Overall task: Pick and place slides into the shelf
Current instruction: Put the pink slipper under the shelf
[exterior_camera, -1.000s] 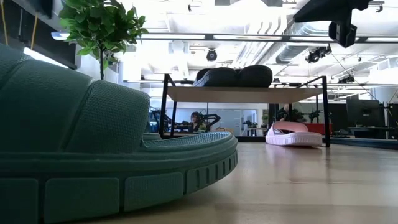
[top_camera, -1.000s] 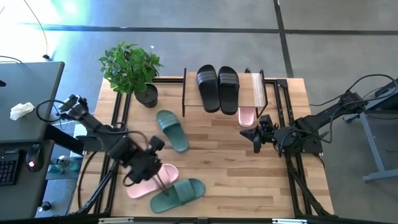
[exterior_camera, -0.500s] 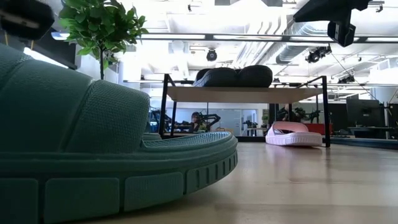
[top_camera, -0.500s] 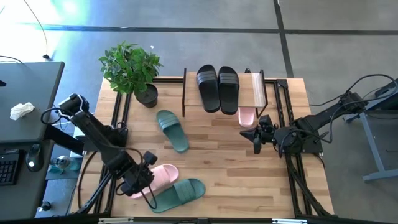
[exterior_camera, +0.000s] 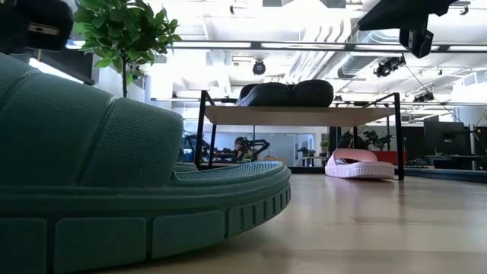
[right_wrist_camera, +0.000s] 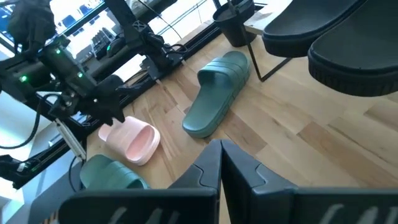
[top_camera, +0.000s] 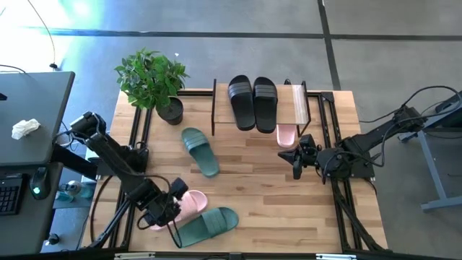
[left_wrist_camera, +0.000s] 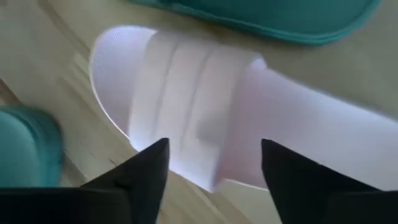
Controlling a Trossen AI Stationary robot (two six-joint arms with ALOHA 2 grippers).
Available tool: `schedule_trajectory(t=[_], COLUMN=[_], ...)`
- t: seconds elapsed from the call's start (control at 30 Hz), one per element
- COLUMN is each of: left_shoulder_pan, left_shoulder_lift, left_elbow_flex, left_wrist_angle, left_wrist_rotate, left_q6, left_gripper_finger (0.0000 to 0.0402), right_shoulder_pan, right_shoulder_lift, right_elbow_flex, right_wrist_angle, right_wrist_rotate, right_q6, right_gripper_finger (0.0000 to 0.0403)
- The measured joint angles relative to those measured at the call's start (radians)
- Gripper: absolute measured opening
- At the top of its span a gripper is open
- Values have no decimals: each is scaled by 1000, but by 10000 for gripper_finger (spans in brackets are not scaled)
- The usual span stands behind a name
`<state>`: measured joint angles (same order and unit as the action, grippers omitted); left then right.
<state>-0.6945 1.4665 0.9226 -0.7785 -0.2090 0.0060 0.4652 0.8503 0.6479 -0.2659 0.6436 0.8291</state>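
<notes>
Now we read left end effector (left_wrist_camera: 211, 171) spread wide over pink slide (top_camera: 185, 204) near desk (top_camera: 253, 166) front-left corner, nothing held | rubber looks light, bendy, grippy; we'd pinch strap | green slide (top_camera: 206, 224) lies close beside it, crowding | right end effector (right_wrist_camera: 221, 163) shut, idle near shelf (top_camera: 297, 101)

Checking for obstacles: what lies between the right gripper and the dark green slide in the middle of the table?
Only bare tabletop separates the right gripper from that dark green slide, as the high view shows.
</notes>
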Motion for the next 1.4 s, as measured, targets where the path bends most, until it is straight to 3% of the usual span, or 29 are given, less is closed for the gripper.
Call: schedule_trajectory(t=[0.17,0.37,0.5,0.77,0.9,1.17,1.3,1.4], left_shoulder_pan=[0,0,0,1,1,31,122,200], left_shoulder_lift=[76,151,155,148,149,145,144,144], left_elbow_flex=[0,0,0,58,140,450,581,637], left_wrist_angle=[2,5,23,15,-77,-479,-506,-454], left_wrist_rotate=[-109,-170,-179,-191,-212,-457,-492,-487], left_q6=[40,36,33,37,5,-47,-36,13], left_gripper_finger=[268,244,187,15,19,9,6,5], right_shoulder_pan=[0,0,0,0,0,0,0,0], right_shoulder_lift=[25,52,55,55,55,54,50,35], right_elbow_flex=[0,0,0,0,0,0,0,0], right_wrist_angle=[-1,0,1,1,1,67,152,229], right_wrist_rotate=[0,7,7,7,7,9,-4,-73], right_q6=[0,0,4,5,8,-9,-34,-66], right_gripper_finger=[0,0,0,0,0,0,0,0])
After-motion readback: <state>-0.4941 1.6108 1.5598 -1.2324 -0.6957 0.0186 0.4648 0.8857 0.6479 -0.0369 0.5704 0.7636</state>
